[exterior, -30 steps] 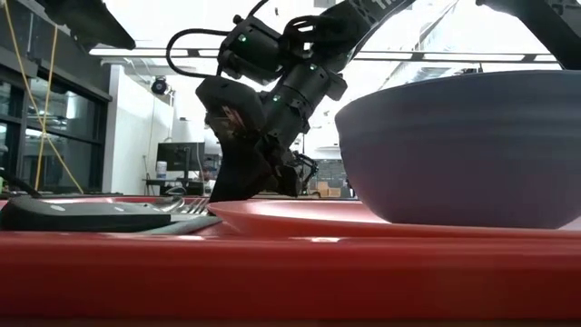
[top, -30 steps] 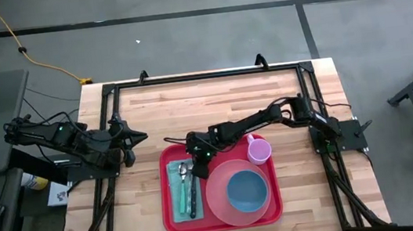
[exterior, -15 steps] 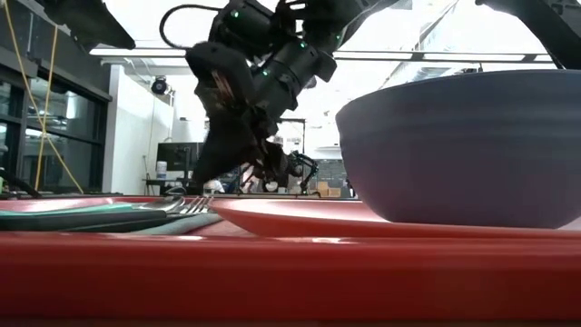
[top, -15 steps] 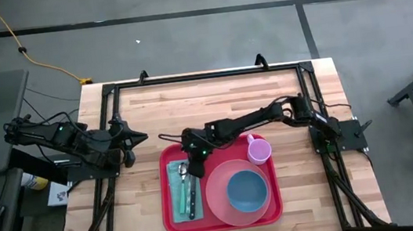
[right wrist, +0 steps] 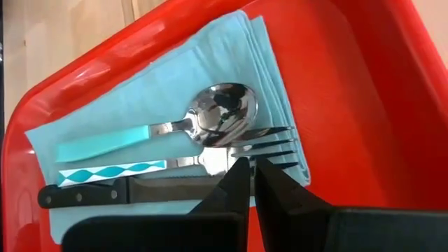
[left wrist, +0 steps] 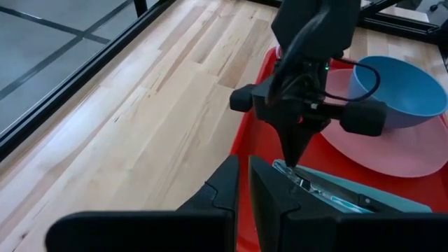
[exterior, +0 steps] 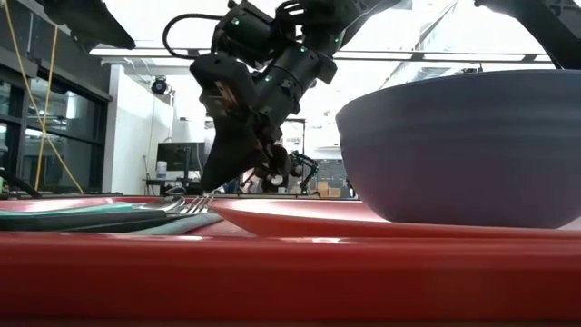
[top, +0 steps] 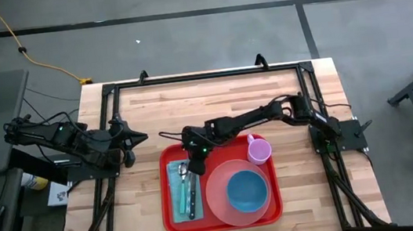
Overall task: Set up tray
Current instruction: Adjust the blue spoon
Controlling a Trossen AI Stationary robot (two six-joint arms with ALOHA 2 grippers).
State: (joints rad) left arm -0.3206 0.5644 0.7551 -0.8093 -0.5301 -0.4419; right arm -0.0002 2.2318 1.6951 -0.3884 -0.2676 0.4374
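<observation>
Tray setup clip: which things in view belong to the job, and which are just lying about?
Belongs to the job:
tray
napkin
spoon
fork
knife
pink plate
blue bowl
purple cup
right gripper, shut above the cutlery

Lying about:
left gripper, parked off the tray
yellow cable

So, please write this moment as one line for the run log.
right gripper: shut, above fork on napkin | left gripper: idle at table edge | tray: spoon, knife, plate, bowl, cup
</observation>
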